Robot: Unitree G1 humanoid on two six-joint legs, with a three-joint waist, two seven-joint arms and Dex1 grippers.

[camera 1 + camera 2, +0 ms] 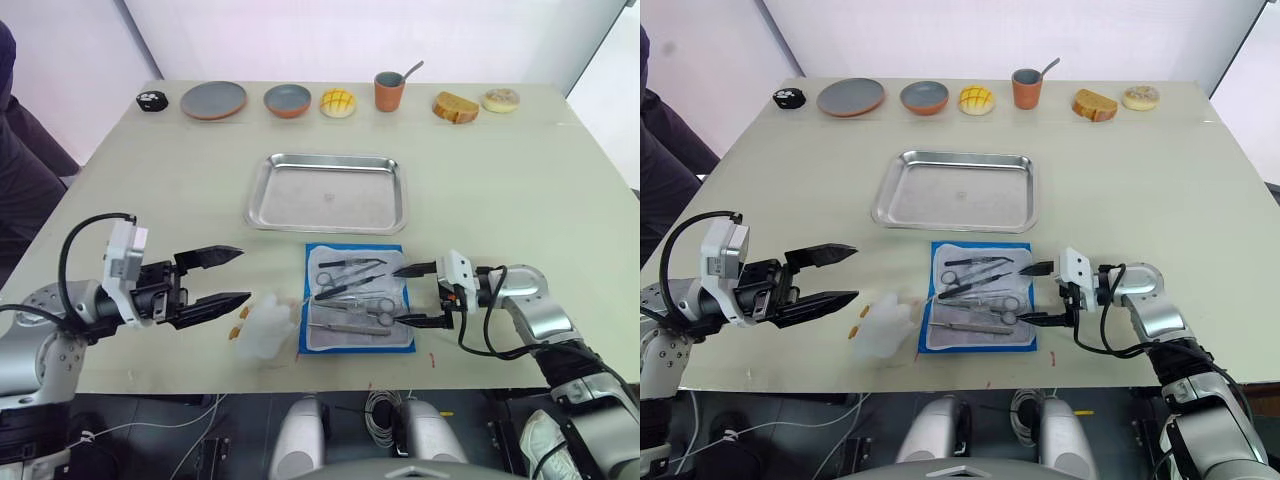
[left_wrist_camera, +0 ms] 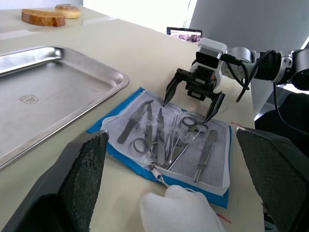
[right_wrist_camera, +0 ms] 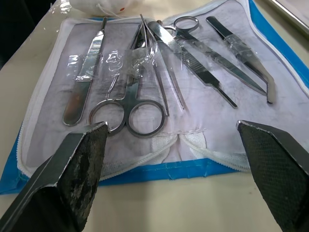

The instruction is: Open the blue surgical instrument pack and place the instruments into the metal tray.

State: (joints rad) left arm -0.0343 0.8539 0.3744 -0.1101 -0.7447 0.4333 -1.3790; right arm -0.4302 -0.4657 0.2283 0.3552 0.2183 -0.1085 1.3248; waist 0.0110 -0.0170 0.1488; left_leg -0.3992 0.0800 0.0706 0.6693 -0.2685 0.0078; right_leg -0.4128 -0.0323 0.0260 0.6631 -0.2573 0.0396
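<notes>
Looking down over my arms, I see the flat blue fabric surgical instrument pack (image 1: 357, 297) lying unfolded near the front edge of the pale green table (image 1: 520, 190), its grey-white lining facing up. The thin silver metal instruments (image 1: 352, 295) lie on that lining: ring-handled scissors, forceps and tweezers, some crossing one another under clear plastic. A soft white plush toy (image 1: 267, 328) sits just beside the pack on my left side, touching or nearly touching its edge.

My right gripper (image 1: 419, 295) hovers at the pack's right edge with its two black fingers spread wide and nothing between them; in its wrist view the scissors' rings lie just ahead of the fingertips. My left gripper (image 1: 233, 275) hangs over the table to the left of the toy, fingers likewise spread and empty, pointing toward the pack.

Beyond the pack, close to its far edge but apart from it, the shallow rectangular shiny steel tray (image 1: 262, 190) rests with nothing in it.

Along the far edge stand a small black object (image 1: 151, 99), a grey round plate (image 1: 214, 99), a grey-blue bowl (image 1: 288, 99), a yellow bun (image 1: 338, 102), an orange-brown cup (image 1: 389, 91) with a spoon in it, a bread slice (image 1: 455, 107) and a pale doughnut (image 1: 501, 99).
</notes>
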